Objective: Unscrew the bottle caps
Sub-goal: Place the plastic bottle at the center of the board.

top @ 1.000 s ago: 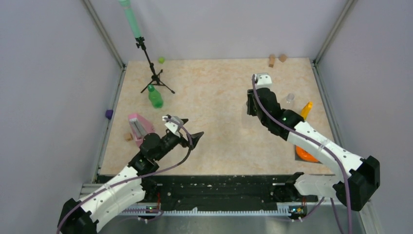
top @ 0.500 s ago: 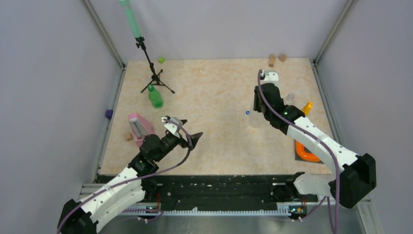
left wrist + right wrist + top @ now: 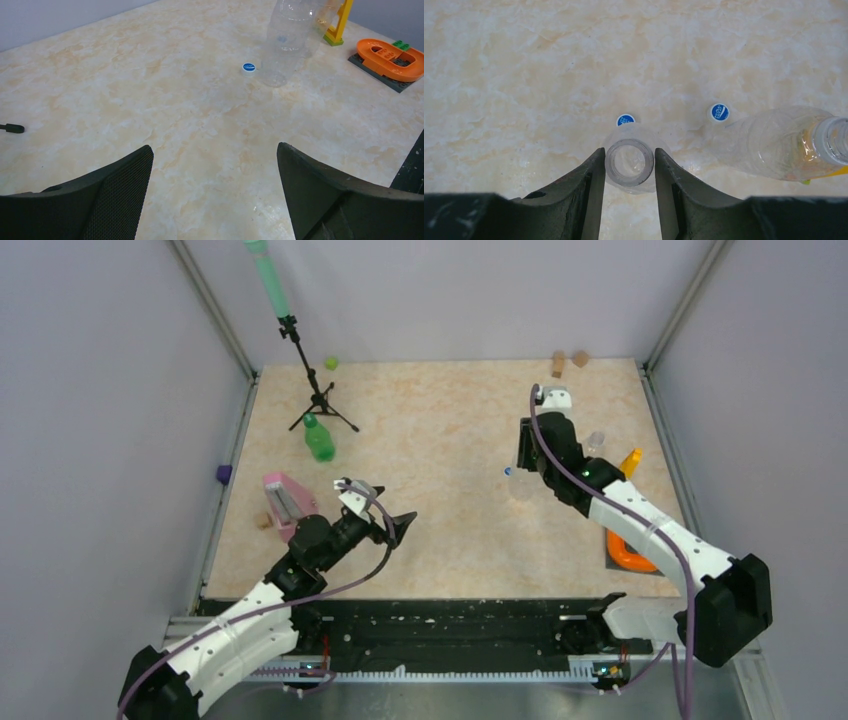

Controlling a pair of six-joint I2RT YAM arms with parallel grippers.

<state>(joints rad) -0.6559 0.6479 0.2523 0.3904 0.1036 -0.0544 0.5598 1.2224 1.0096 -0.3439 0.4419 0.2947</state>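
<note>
Caps are off both clear bottles: one blue cap lies mid-frame on the desk by the open bottle that the right tool flanks, gripping or not I cannot tell; another lies right of it. Only the top view shows the green bottle, upper left, capped. Left tool gapes empty.

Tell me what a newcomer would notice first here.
The right tool straddles the open neck of a clear bottle at the right of the table, with two blue caps lying loose nearby. Far left, the green bottle stands capped beside a tripod, while the left tool hangs wide open.
</note>
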